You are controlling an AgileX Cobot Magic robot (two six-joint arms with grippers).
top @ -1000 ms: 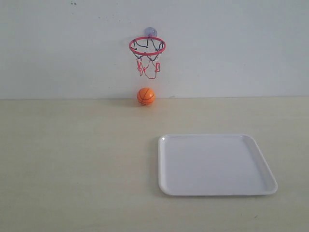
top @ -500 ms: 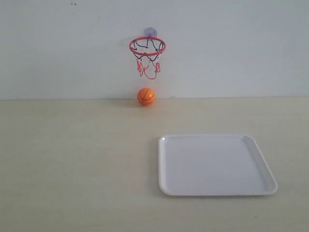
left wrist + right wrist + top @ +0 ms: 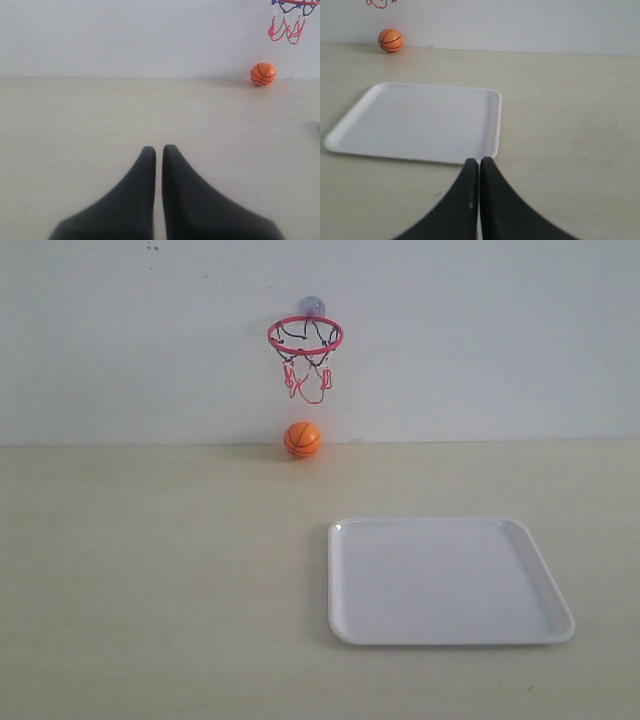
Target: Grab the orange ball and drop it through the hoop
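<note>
Nothing has moved across the last second in the exterior view: ball, hoop and tray lie where they lay in the earlier frames.

The small orange mini basketball with thin black seams (image 3: pixel 302 439) rests on the pale wooden table (image 3: pixel 150 570) at its far edge, close against the white wall (image 3: pixel 480 340). It sits directly below the tiny toy hoop (image 3: pixel 305 336). That hoop has a red ring with a dark and red string net hanging from it, and it is fixed to the wall by a clear suction cup (image 3: pixel 312 306). Ball and net are apart, with bare wall between them.

A white rectangular plastic tray with rounded corners (image 3: pixel 450 580) lies flat on the table, nearer the camera and to the right of the ball, well apart from it.

The left gripper (image 3: pixel 158 149) shows in its wrist view as two black tapered fingers drawn together, with only a thin slit between the tips and nothing held. It hovers over bare table, well away from the ball.

The right gripper (image 3: pixel 479 161) is likewise clenched, its black fingers pressed tip to tip and grasping nothing. Its tips hover well above the table, short of the tray, far from the ball.
</note>
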